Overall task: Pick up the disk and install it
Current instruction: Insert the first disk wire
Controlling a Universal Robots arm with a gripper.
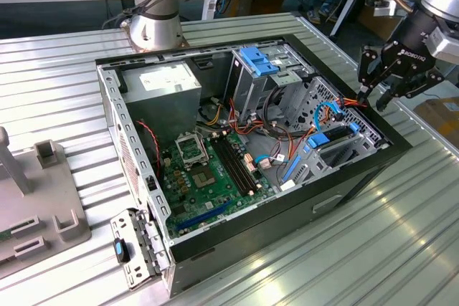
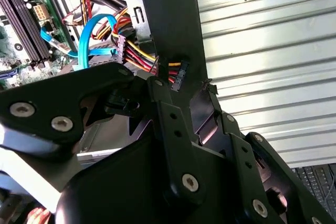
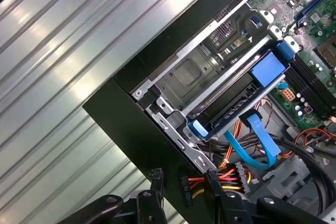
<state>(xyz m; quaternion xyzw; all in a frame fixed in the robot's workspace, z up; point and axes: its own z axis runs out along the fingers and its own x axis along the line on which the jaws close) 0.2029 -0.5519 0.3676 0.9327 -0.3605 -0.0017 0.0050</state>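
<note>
The disk (image 3: 231,106) stands on edge inside the metal drive cage at the case corner. It shows as a dark slab with bright blue rails at both ends, and its label face is hidden. In the exterior view the disk (image 1: 336,150) sits low in the case at that view's right. My gripper (image 1: 373,98) hovers open above the case's black rim (image 1: 391,141), just past the cage. A black power connector (image 3: 184,184) on red, yellow and black wires hangs between the spread fingertips (image 3: 156,174). In the second wrist view the gripper (image 2: 184,85) straddles that connector (image 2: 178,74) without pinching it.
A blue data cable (image 3: 252,140) loops beside the cage. The motherboard (image 1: 208,170), grey power supply box (image 1: 161,80) and blue bracket (image 1: 257,59) occupy the case. The arm's base (image 1: 154,30) stands behind it. A grey fixture (image 1: 36,198) lies on the ribbed table (image 1: 401,234).
</note>
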